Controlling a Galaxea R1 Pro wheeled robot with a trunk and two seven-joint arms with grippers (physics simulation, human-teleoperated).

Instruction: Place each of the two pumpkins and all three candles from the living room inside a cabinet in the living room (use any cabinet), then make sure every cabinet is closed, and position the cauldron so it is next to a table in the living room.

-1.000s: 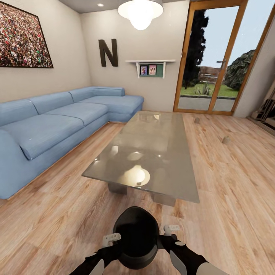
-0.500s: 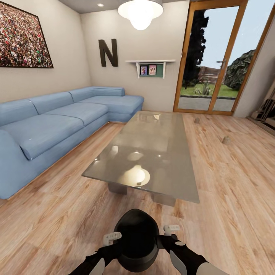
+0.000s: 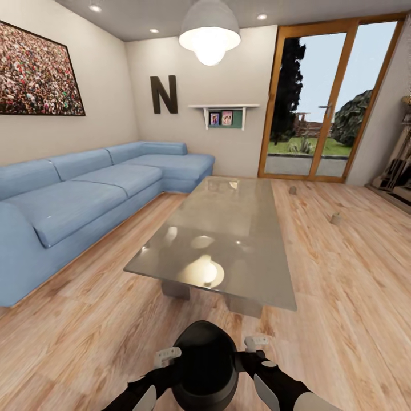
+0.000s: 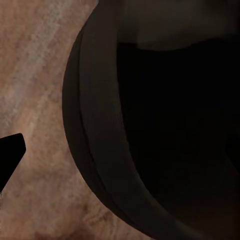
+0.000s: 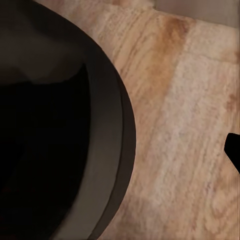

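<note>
My left pincer [image 3: 166, 357] and right pincer [image 3: 255, 342] are flanking the round glossy black cauldron [image 3: 205, 365]; grip unclear. Ahead, the grey glossy low coffee table [image 3: 228, 240] is standing.

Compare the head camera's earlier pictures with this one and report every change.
Only the camera tilted up: the whole room sits lower in the picture and more ceiling shows. The round glossy black cauldron stays between the left gripper and right gripper, just short of the glossy grey low coffee table. Two small tan candles remain on the wooden floor.

Black jointed arms with pale grey panels; white gripper [image 3: 166, 357] housings.
</note>
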